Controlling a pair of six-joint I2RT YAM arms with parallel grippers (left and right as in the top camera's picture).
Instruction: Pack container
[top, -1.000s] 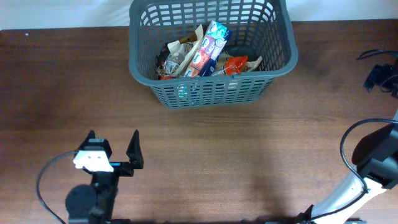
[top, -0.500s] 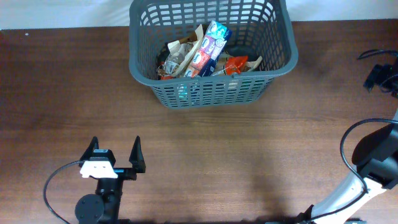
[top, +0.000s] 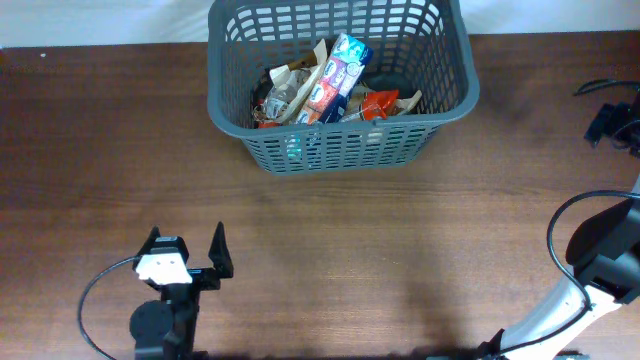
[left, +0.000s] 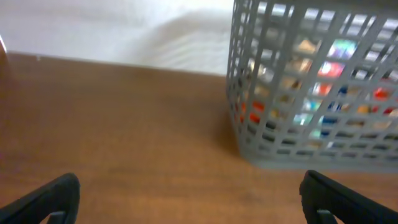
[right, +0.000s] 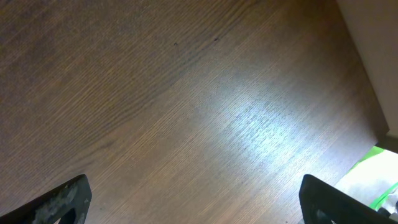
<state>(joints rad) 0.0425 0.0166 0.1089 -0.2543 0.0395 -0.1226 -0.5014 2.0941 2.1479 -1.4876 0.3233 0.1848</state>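
The container, a large dark grey lattice basket (top: 340, 150), stands at the far middle of the table with several food packets (top: 330, 85) inside. It also shows in the left wrist view (left: 292, 155), at the right. My left gripper (top: 185, 243) is open and empty at the near left, well short of the basket; its fingertips frame bare wood in the left wrist view (left: 199, 199). My right gripper (right: 196, 199) is open and empty above bare wood; in the overhead view only its arm (top: 600, 260) shows at the right edge.
The wooden table (top: 400, 240) spreads between the basket and both arms. A black cable (top: 95, 300) loops beside the left arm. A white wall (left: 112, 25) lies behind the table. The table's edge shows at the right of the right wrist view (right: 367, 81).
My left gripper has drawn back toward the near edge and turned a little, staying open. The basket, its packets and the right arm have not moved.
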